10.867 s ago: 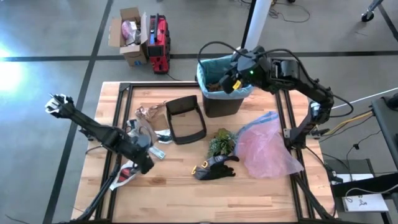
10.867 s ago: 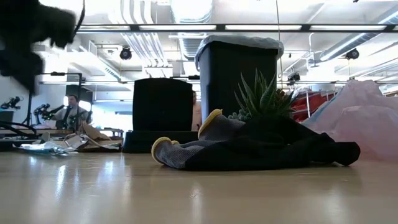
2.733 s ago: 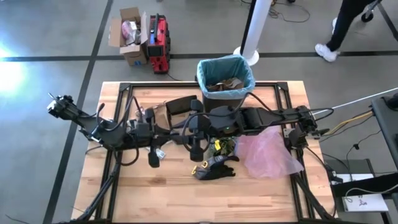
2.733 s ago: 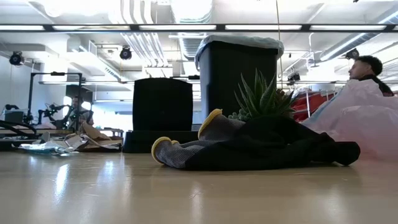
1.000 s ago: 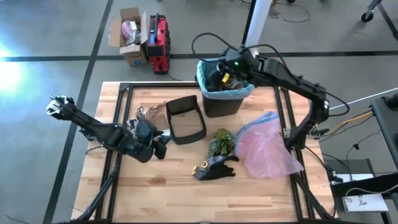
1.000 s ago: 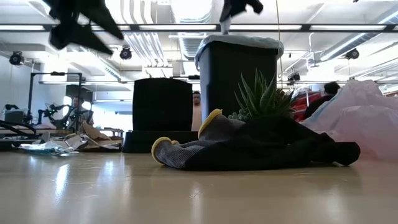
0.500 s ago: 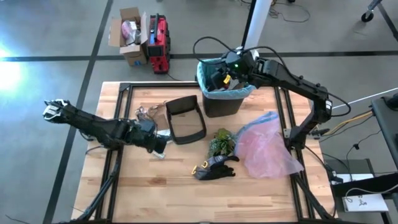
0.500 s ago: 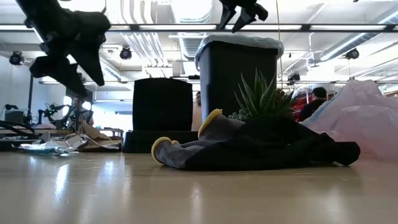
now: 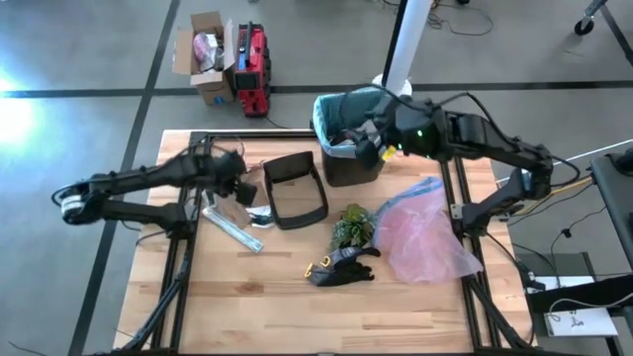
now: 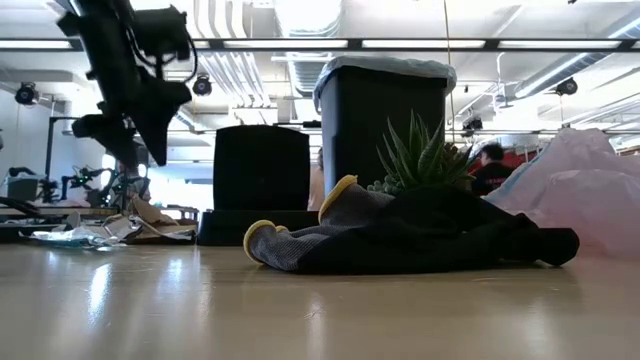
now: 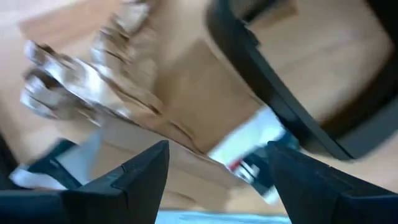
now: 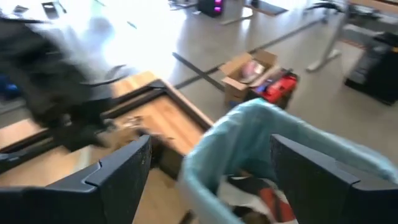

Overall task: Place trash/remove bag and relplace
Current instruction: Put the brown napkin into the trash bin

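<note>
Litter lay in a loose heap on the wooden table [image 9: 297,307], just beside the black lid frame [image 9: 295,188] on the side away from the black bin [image 9: 348,163]: crumpled brown paper [image 11: 118,74], a white wrapper [image 11: 249,149] with a red mark, and a flat clear strip [image 9: 233,228] nearer the table's middle. The left gripper [image 9: 244,188] hung over this heap, close to the lid frame's edge, its two fingers [image 11: 134,177] spread apart with nothing between them; the brown paper showed just beyond their tips. In the low view the left arm [image 10: 125,80] stood dark above the litter pile [image 10: 120,228].

The teal bag [image 9: 341,107] lined the black bin, its rim folded over the top edge, and the bin stood behind the lid frame at the table's far edge. Brown and red-printed scraps [image 12: 249,190] rested inside it. The right gripper [image 9: 370,145] hovered at the bin's rim on the side toward the pink plastic bag [image 9: 420,232], its fingers [image 12: 121,171] parted wide and empty, the bag's mouth visible between them.

On the near side of the lid frame sat a green leafy plant [image 9: 352,225], touching a black-and-yellow glove [image 9: 341,265] just in front of it; the pink plastic bag lay beside both. Beyond the bin, on the floor, a cardboard box [image 9: 205,44] and a red case [image 9: 253,57] stood together.
</note>
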Robot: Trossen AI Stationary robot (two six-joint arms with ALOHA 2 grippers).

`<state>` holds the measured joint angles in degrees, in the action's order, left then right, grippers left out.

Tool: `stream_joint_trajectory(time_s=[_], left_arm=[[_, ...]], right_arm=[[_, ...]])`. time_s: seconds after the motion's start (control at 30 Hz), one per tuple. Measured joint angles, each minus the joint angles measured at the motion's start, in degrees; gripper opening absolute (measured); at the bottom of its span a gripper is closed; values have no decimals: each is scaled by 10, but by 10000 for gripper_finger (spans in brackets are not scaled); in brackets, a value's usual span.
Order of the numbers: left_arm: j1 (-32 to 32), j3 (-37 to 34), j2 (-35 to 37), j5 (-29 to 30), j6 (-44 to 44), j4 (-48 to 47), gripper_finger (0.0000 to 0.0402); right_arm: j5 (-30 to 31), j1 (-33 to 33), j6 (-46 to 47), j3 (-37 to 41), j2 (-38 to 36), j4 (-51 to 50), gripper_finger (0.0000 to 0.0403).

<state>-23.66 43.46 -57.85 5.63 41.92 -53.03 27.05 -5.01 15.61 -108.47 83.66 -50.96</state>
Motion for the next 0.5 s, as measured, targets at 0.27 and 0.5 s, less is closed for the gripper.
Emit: stream_joint_trajectory(time_s=[0.27,0.5], left_arm=[[-116,0,-40,-19,-184,0,283],[-118,0,-97,-15,-240,9,276]], right_arm=[[0,72,22,0,3,-13,309],[2,98,61,0,12,-46,309]])
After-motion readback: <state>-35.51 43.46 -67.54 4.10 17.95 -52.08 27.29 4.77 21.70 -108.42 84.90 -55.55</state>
